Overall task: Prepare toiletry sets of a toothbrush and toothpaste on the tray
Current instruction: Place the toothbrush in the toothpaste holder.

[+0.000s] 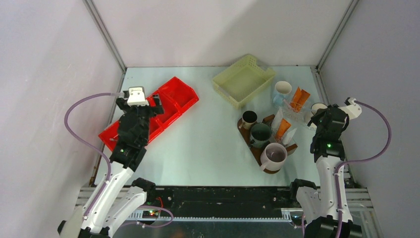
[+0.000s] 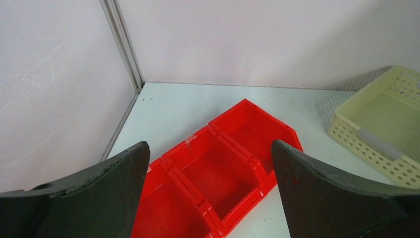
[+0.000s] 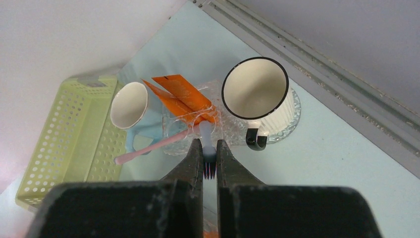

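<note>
The dark brown tray carries a small dark brown mug, a dark green mug and a mauve-grey mug. An orange toothpaste tube and white tubes stand between the mugs. My right gripper is shut on the bristle head of a white toothbrush, whose handle runs into a clear glass dish. That dish also holds orange tubes and a pink toothbrush. My left gripper hangs open over the red bin, holding nothing.
The red compartmented bin lies at the left. A pale yellow mesh basket stands at the back. A white black-rimmed mug and a light blue mug flank the dish. The enclosure frame runs close on the right.
</note>
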You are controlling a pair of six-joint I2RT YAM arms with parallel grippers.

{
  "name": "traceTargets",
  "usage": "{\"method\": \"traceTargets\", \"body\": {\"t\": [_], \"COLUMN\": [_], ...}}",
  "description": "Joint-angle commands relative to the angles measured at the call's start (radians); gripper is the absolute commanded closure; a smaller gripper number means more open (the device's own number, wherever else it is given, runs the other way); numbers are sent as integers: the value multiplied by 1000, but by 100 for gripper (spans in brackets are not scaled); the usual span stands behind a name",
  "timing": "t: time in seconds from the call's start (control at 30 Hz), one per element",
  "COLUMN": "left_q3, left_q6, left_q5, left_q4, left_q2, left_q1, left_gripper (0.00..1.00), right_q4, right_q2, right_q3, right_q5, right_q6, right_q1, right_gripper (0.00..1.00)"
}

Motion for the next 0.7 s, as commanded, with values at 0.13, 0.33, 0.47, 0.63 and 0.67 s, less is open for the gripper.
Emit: {"method": "traceTargets", "body": {"t": [0.13,0.33,0.47,0.63,0.67], "left_q3": [-5,-6,-7,-6,-6], "left_q6": [24,24,23,18,18], "left_q5": [-20,-21,-20,-15,-16], "left_q4": [40,40,43,44,44], "left_q2": [-8,-10,-9,-15,-16], "left_q1": [11,13,14,19,20], "left_gripper": [1,1,1,1,1], "right_q4": [14,26,73,127,148], "right_q2": [-6,5,21,72,81], "right_q3": [-2,-14,-43,-67,-69], "right_q5": [-21,-24,-26,-20,-18], "right_q6": [32,31,71,96,100], "right_q1": [-12,-14,-14,-14,-14], "right_gripper": [100,100,100,100,100]}}
